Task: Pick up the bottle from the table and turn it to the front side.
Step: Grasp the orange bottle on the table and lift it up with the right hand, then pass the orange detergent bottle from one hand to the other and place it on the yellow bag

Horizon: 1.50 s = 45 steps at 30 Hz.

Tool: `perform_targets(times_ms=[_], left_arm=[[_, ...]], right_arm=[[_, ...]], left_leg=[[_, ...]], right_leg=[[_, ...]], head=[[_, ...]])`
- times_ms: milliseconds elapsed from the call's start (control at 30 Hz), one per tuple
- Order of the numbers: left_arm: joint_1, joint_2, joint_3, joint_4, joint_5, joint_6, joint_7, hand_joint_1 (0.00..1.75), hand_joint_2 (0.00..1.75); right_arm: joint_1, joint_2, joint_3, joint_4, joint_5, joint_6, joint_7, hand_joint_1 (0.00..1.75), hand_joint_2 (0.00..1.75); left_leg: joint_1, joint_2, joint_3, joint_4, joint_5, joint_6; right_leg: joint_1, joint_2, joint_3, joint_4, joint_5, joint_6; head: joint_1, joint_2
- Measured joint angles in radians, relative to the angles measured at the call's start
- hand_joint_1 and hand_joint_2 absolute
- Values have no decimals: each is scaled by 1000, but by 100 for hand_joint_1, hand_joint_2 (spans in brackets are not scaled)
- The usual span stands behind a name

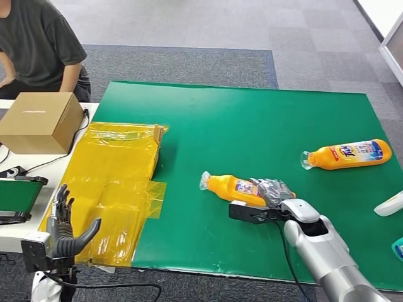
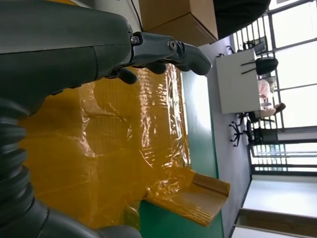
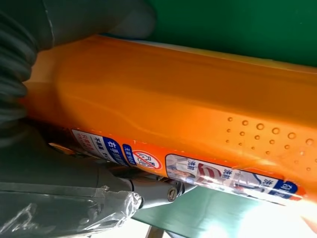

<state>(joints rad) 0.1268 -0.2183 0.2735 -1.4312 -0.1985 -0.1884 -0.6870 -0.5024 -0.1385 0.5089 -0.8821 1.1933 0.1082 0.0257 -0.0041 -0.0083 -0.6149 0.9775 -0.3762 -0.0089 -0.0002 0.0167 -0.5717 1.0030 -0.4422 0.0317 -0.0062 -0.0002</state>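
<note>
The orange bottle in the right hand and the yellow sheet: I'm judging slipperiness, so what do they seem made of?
The orange bottle looks like smooth, glossy plastic with raised dots and a shiny printed label. The yellow sheet seems to be cardboard covered in glossy plastic tape, wrinkled and glinting. The right hand grips the bottle.

The worktop (image 1: 266, 126) wears a plain deep green cover. On it, at about five o'clock, lies an orange bottle (image 1: 233, 187) with a clear cap and a blue, white and red label. At three o'clock a second orange bottle (image 1: 349, 154) carries a similar label. At nine o'clock, cardboard covered in glossy yellow plastic tape (image 1: 114, 182) spreads, beside a plain tan cardboard box (image 1: 40, 119).
</note>
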Motion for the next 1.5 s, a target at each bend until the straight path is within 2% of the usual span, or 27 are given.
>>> perform_targets(times_ms=[167, 300, 400, 467, 567, 800, 933, 1033, 1200, 1267, 1400, 1500], left_arm=[[0, 5, 0, 10, 1, 1, -2, 0, 175], [7, 5, 4, 14, 20, -23, -7, 0, 175], [11, 5, 0, 16, 50, -104, 2, 0, 175], [6, 6, -17, 23, 61, -164, 14, 0, 175], [-18, 12, -69, 53, 74, -242, 28, 0, 175], [-136, 53, -264, 223, 108, -388, 11, 0, 175], [-166, 88, -363, 278, 135, -506, -7, 0, 175], [-172, 111, -418, 291, 147, -537, -9, 0, 175], [-175, 142, -465, 296, 192, -567, -15, 39, 175], [-173, 150, -473, 294, 196, -567, -18, 47, 175], [-160, 164, -478, 277, 199, -563, -21, 44, 175], [-149, 167, -478, 260, 204, -555, -21, 34, 175]], right_arm=[[-12, -5, 15, 24, -28, -27, -21, 175, 175], [79, -31, 5, -99, -120, -120, -60, 175, 175], [201, -34, -16, -264, -190, -206, -109, 175, 175], [264, -15, -17, -358, -215, -247, -137, 175, 175], [306, 27, -1, -428, -237, -272, -170, 175, 175], [304, 168, 109, -405, -329, -331, -271, 175, 175], [294, 221, 158, -374, -375, -359, -313, 175, 175], [281, 257, 197, -354, -400, -349, -327, 175, 175], [235, 278, 264, -301, -466, -321, -352, 175, 175], [217, 281, 286, -278, -479, -324, -352, 175, 175], [203, 281, 308, -253, -522, -329, -355, 175, 175], [203, 279, 313, -247, -548, -327, -358, 175, 175]], left_leg=[[0, 0, 3, 0, 0, 1], [0, -1, 2, 0, 1, 3], [0, -1, -1, 0, 1, 3], [0, -1, -3, 0, 1, 2], [0, -1, -4, 0, 1, 2], [1, -1, -4, 0, 2, 0], [1, -1, -4, 0, 2, 0], [1, 0, -5, 0, 2, 0], [1, 0, -5, 0, 2, 0], [1, 0, -5, 0, 2, 0], [1, 0, -5, 0, 2, 0], [1, 0, -5, 0, 2, 0]], right_leg=[[0, 0, -1, -2, 1, 1], [0, -1, 5, -3, 2, 2], [0, -1, 4, -3, 2, 3], [0, -1, 1, -3, 2, 2], [1, -1, 0, -3, 1, 1], [2, -1, -1, -3, 1, 0], [1, 0, -1, -3, 2, 1], [1, -1, -1, -3, 2, 1], [1, -1, -2, -3, 2, 0], [1, -1, -2, -3, 2, 0], [1, -1, -2, -3, 2, 0], [1, -1, -2, -3, 2, 0]], head=[[0, 0], [0, 0], [0, 0], [0, 0], [0, 0], [0, 0], [0, 0], [0, 0], [0, 0], [0, 0], [0, 0], [0, 0]])
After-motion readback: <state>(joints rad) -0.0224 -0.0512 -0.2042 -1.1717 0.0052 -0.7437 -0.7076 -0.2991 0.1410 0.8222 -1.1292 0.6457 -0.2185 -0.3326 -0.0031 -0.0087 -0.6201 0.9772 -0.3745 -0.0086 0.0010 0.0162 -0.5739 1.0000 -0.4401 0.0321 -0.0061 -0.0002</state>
